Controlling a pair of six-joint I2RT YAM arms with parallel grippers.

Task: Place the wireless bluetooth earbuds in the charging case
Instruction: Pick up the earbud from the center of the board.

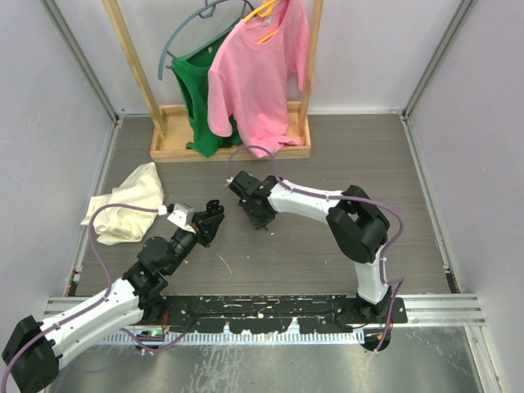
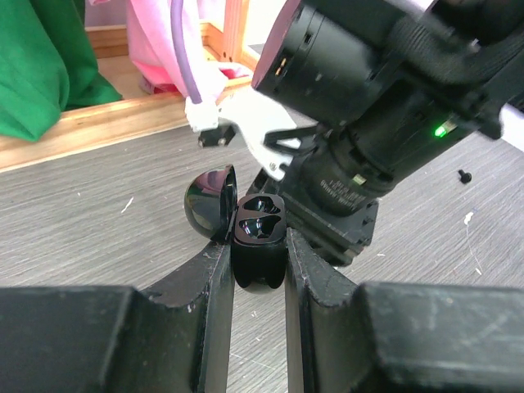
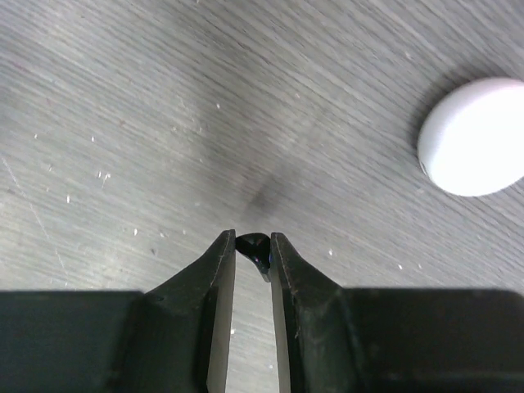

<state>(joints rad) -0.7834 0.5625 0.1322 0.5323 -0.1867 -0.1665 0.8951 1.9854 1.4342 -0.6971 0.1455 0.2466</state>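
Observation:
My left gripper (image 2: 259, 255) is shut on the black charging case (image 2: 260, 225) and holds it well above the table. The case's lid (image 2: 209, 201) is swung open to the left, showing two glossy sockets. My right gripper (image 3: 252, 238) is shut on a tiny black earbud (image 3: 255, 246), pinched at the very tips of its fingers above the grey table. In the top view the left gripper (image 1: 213, 217) and the right gripper (image 1: 260, 219) face each other near the table's middle, a short way apart. The right arm's wrist fills the upper right of the left wrist view.
A white rounded object (image 3: 473, 137) lies on the table to the right of my right gripper. A cream cloth (image 1: 127, 205) lies at the left. A wooden rack (image 1: 229, 146) with a green and a pink shirt stands at the back. A small black earbud (image 2: 464, 174) lies nearby.

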